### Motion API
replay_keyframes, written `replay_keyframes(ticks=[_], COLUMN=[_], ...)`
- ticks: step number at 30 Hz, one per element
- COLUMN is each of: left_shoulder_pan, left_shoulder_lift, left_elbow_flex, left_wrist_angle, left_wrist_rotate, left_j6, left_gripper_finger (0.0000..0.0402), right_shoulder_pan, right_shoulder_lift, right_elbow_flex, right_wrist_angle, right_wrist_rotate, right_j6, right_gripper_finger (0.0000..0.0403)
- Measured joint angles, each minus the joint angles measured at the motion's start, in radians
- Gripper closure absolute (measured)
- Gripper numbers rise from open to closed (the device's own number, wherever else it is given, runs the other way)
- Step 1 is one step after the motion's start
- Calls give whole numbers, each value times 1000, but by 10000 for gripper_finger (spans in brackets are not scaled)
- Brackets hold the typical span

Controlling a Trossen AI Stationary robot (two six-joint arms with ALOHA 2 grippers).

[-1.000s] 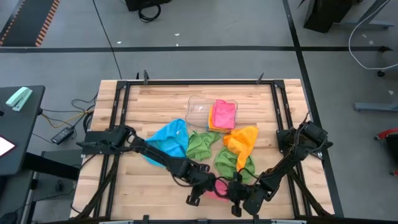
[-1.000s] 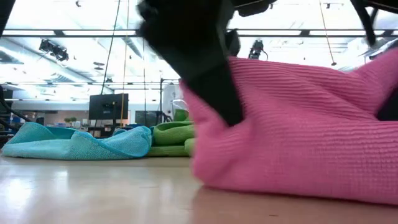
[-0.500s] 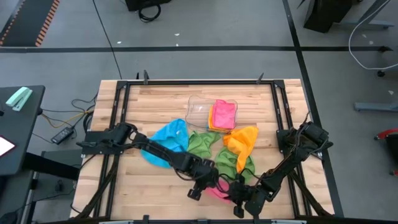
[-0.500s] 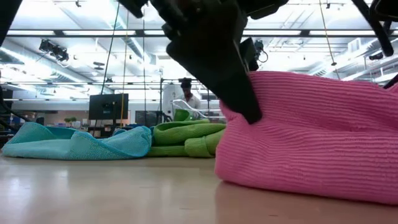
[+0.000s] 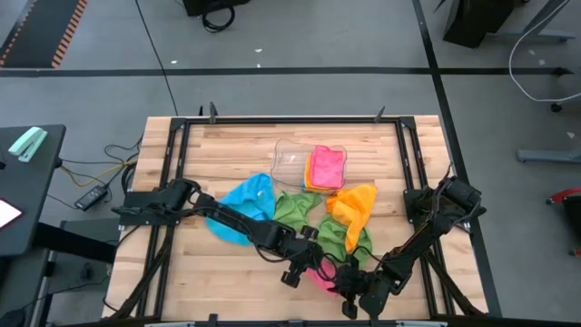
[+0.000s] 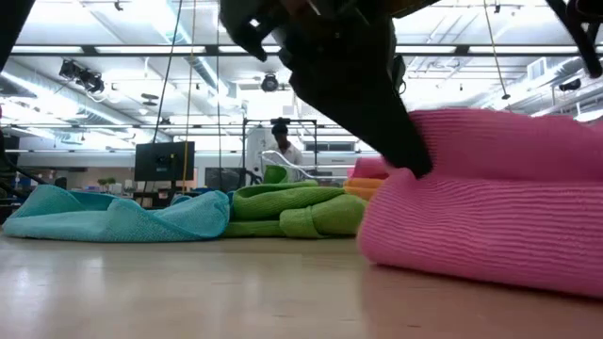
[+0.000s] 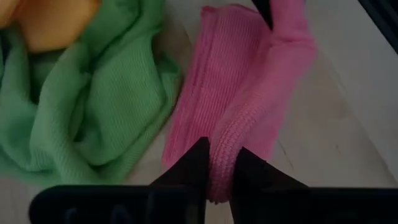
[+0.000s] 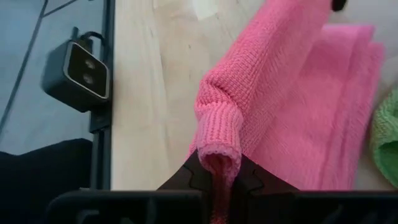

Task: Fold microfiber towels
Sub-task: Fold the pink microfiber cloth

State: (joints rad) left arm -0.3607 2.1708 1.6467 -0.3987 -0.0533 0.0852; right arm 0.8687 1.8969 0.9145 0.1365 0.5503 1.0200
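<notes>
High view: both arms met at the table's near edge, w/ the pink towel (image 5: 320, 275) between them. Left gripper (image 5: 300, 266) sat on its left side, right gripper (image 5: 352, 289) on its right, so neither arm was clearly nearer; each had an end. The towel was mostly hidden under the grippers here, so its long axis couldn't be read. Blue towel (image 5: 245, 205), two green towels (image 5: 294, 211) and an orange towel (image 5: 354, 203) lay loose mid-table; a folded pink-orange stack sat in the clear tray (image 5: 289, 160) farther back.

Low view: pink towel (image 6: 490, 202) was doubled over, top layer curling above the bottom one, a dark finger (image 6: 363, 89) coming down into the crease. Blue towel (image 6: 113, 217) and green towel (image 6: 292, 209) lay behind, only the blue well apart from it. It was the left arm's finger.

Left wrist view: the left gripper (image 7: 217, 165) was pinching a rolled pink edge (image 7: 225, 155), jaws pressed tight on it. Towel ran straight away from the jaws, lengthwise; green towel (image 7: 93, 106) lay just beside it, a narrow gap between them.

Right wrist view: the right gripper (image 8: 217, 169) was clamped on a bunched pink corner (image 8: 219, 134). This view showed the flat lower layer (image 8: 323, 118) and bare wood (image 8: 155, 87) next to it. My read: the fold was midway, and the next move hinged on carrying both pinched ends the same way across that flat layer.
</notes>
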Motion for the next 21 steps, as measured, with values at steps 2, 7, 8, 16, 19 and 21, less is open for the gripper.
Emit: replay_keyframes(ticks=[2, 7, 8, 16, 19, 21], left_shoulder_pan=[-1, -5, -6, -6, -5, -5], left_shoulder_lift=[10, 40, 42, 47, 47, 47], left_elbow_flex=[-1, -2, -1, 0, 0, 0], left_wrist_angle=[0, 31, 47, 55, 63, 68], left_wrist_rotate=[-1, -2, -4, -15, -23, -33], left_j6=[0, -2, -3, 4, 4, 3], left_gripper_finger=[345, 338, 338, 352, 353, 351], right_shoulder_pan=[2, 2, 2, 2, 2, 2], right_shoulder_lift=[-3, -4, -4, -15, -50, -86], right_elbow_flex=[1, 1, 1, 36, 67, 83], right_wrist_angle=[-14, -51, -54, -178, -316, -398], right_wrist_rotate=[2, -27, -37, -130, -135, -126], right_j6=[7, 55, 58, 86, 102, 108], right_gripper_finger=[377, 358, 347, 232, 201, 187])
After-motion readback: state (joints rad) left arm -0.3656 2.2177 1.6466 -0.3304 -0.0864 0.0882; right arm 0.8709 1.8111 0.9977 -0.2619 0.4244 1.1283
